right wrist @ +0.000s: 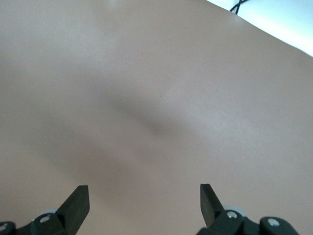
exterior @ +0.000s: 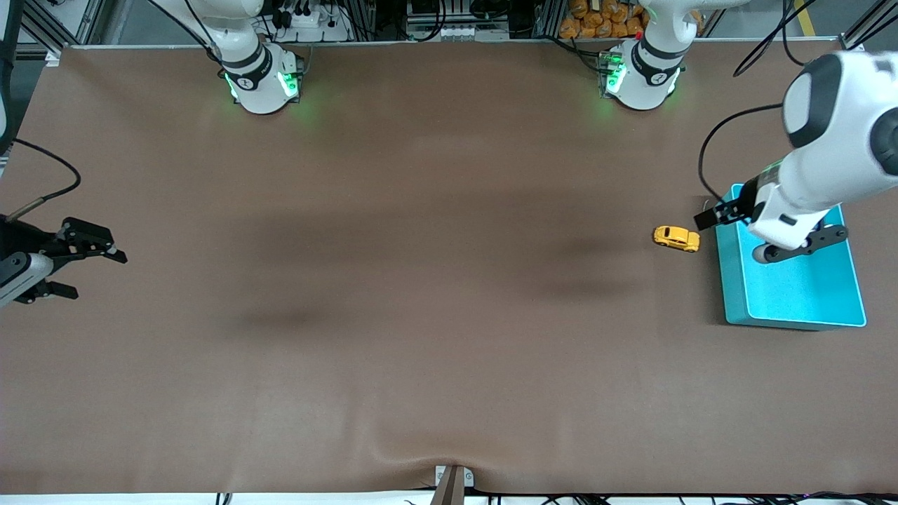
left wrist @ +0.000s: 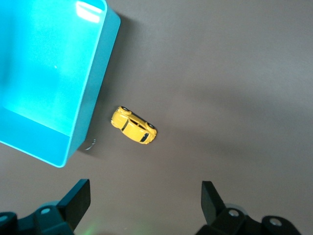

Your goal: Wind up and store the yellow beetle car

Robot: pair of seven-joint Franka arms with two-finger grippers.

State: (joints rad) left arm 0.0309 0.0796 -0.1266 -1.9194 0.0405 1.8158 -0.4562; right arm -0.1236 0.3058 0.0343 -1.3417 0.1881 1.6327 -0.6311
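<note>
The turquoise bin (exterior: pixel 793 294) sits at the left arm's end of the surface (exterior: pixel 421 315), ready for storage. The yellow beetle car (exterior: pixel 677 238) rests just beside it, apparently upright. The left claw (exterior: pixel 729 212) hovers over the bin's edge, spread wide and empty. The right claw (exterior: pixel 88 263) waits well apart, wide and empty.

A wide brown matte tabletop (exterior: pixel 393 294) fills the scene, softly shadowed across its middle, with aluminium framing (exterior: pixel 42 28), tangled black cables (exterior: pixel 435 14) and a heap of orange objects (exterior: pixel 596 19) along its top edge.
</note>
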